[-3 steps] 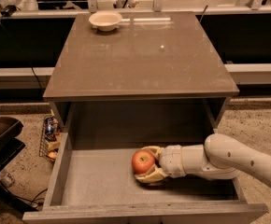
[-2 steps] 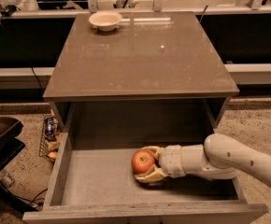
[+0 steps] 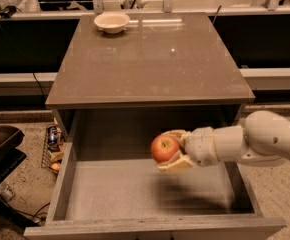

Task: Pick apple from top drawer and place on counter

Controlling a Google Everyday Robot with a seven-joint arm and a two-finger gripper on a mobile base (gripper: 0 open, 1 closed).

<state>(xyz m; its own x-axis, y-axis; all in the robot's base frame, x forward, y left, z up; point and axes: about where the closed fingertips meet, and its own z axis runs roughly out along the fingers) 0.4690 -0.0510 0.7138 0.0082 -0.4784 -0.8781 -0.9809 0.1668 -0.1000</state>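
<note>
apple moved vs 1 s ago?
Yes. The apple, held in the gripper, has risen off the top drawer floor toward the counter edge. Its shadow now lies below it.

One high camera faces the cabinet front, fairly near, looking down into the top drawer (image 3: 135, 194); desk (image 3: 150, 59) beyond; jaws centre-right over the drawer, clasping the apple (image 3: 164, 148).

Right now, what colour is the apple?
The apple is red with an orange tinge, in the camera view; the gripper holds it above the drawer.
</note>
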